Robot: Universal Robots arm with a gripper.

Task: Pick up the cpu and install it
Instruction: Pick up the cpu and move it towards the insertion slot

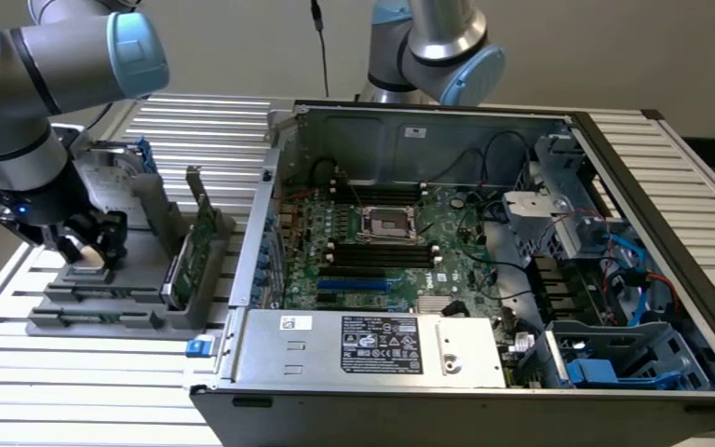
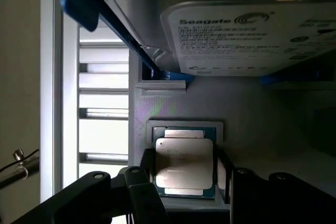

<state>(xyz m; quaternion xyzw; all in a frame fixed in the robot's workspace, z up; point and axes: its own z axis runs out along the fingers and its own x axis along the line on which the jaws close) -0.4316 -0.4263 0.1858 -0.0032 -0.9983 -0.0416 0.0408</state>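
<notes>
CPU (image 2: 184, 163) pickup is the step in hand: the chip lies flat in its nest on the grey holder (image 1: 97, 312), at the exterior view's left on the bench (image 1: 85, 400), just beside the Seagate hard drive (image 2: 247, 35). The end effector (image 1: 85, 250) has its jaws wide, its fingers (image 2: 223, 174) closed against two opposite edges. Lifting it looks to need a straight, level pull, then clearing the green card (image 1: 196, 256) towards the motherboard socket (image 1: 389, 223).

Plain beige wall (image 1: 234, 47), slatted pale metal table (image 1: 85, 400)
</notes>
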